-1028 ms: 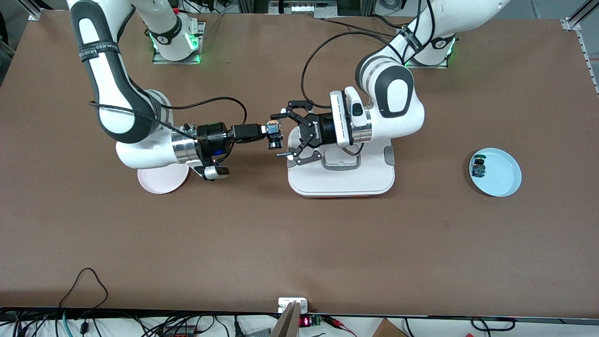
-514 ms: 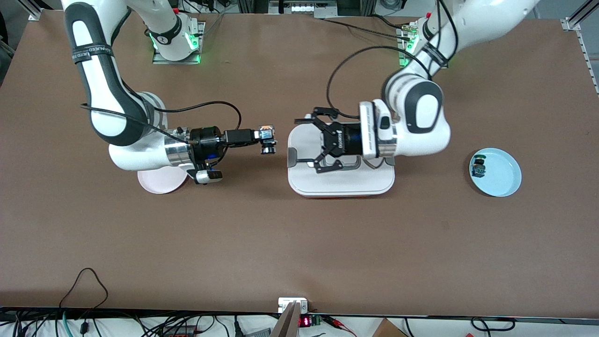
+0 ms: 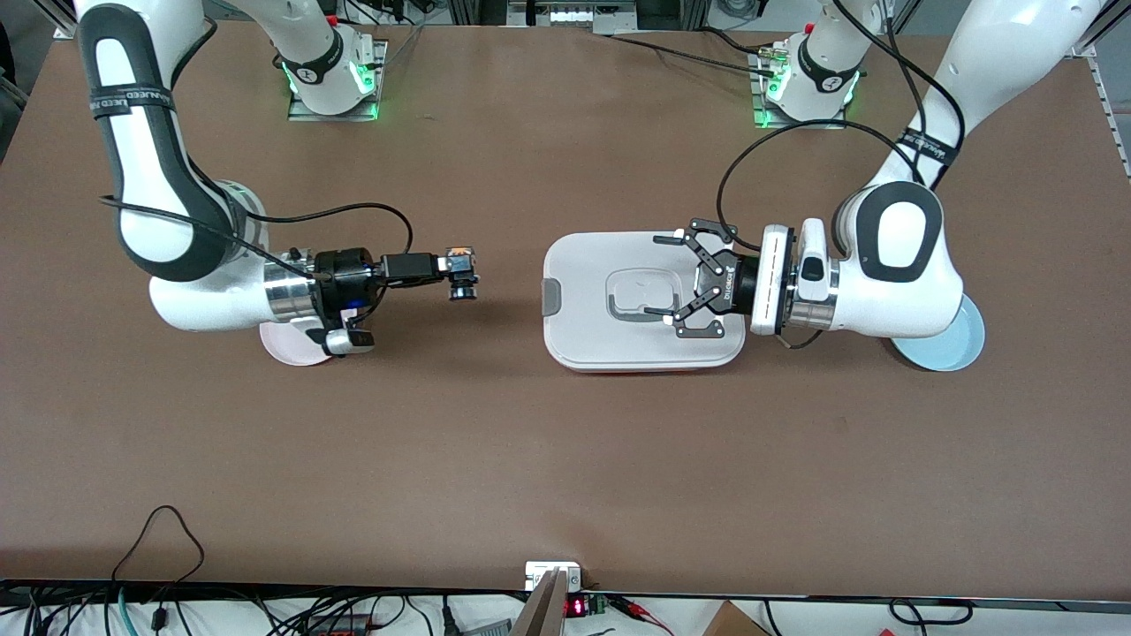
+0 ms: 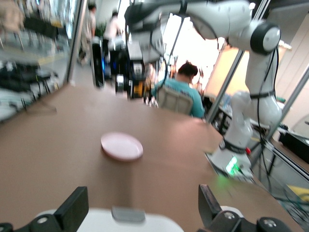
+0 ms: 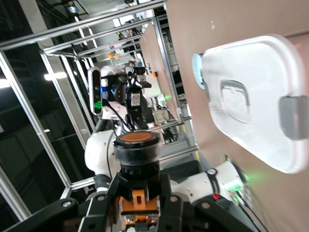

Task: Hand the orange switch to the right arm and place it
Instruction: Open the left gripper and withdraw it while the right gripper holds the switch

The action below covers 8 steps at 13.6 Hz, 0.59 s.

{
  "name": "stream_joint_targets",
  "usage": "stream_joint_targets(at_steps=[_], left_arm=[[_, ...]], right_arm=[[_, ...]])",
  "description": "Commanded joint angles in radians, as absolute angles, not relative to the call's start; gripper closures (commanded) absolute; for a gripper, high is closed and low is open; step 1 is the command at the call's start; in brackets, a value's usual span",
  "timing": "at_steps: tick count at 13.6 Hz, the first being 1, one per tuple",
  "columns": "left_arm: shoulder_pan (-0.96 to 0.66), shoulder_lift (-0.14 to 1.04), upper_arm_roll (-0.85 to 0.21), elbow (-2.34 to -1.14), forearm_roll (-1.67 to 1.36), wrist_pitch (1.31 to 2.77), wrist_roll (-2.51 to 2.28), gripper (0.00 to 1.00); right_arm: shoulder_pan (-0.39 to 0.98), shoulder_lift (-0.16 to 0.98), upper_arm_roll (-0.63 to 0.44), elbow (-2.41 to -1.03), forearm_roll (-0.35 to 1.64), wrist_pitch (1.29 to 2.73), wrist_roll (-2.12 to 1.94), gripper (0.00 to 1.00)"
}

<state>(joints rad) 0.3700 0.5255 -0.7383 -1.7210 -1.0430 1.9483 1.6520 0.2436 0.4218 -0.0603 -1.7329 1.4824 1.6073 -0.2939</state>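
Note:
The orange switch [image 3: 463, 272], black with an orange cap, is clamped in my right gripper [image 3: 459, 265], which hangs over bare table between the pink plate [image 3: 287, 348] and the white lidded container [image 3: 583, 340]. In the right wrist view the switch [image 5: 139, 153] stands between the shut fingers of the right gripper [image 5: 139, 191]. My left gripper [image 3: 666, 281] is open and empty over the container's lid, at the end toward the left arm. In the left wrist view the left gripper [image 4: 141, 195] has its fingers [image 4: 73, 209] wide apart with nothing between them.
A light blue plate [image 3: 967, 346] lies toward the left arm's end, mostly hidden under the left arm. The pink plate [image 4: 121, 146] and the container's lid [image 4: 159, 226] show in the left wrist view. The container [image 5: 251, 101] also shows in the right wrist view.
The two grippers have drawn apart. The left gripper, open, pulled back toward the left arm's end. The right gripper carried the switch toward the right arm's end.

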Motion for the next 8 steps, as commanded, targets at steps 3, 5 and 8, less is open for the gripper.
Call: stream_joint_targets(at_steps=[3,5,8], left_arm=[[0.397,0.508,-0.752,-1.692,-0.667,1.876,1.295,0.0],[0.399,0.508,-0.749,-1.672,-0.53,1.818,1.177,0.0],[0.397,0.506,-0.75,-1.612,-0.248,1.698,0.975,0.0]], right_arm=[[0.138,0.403,-0.055,-1.736,1.243,1.507,-0.298,1.0],[0.097,0.403,-0.055,-1.733,1.137,1.454,-0.343,1.0],[0.058,0.403,-0.054,-1.733,0.964,1.442,-0.44,1.0]])
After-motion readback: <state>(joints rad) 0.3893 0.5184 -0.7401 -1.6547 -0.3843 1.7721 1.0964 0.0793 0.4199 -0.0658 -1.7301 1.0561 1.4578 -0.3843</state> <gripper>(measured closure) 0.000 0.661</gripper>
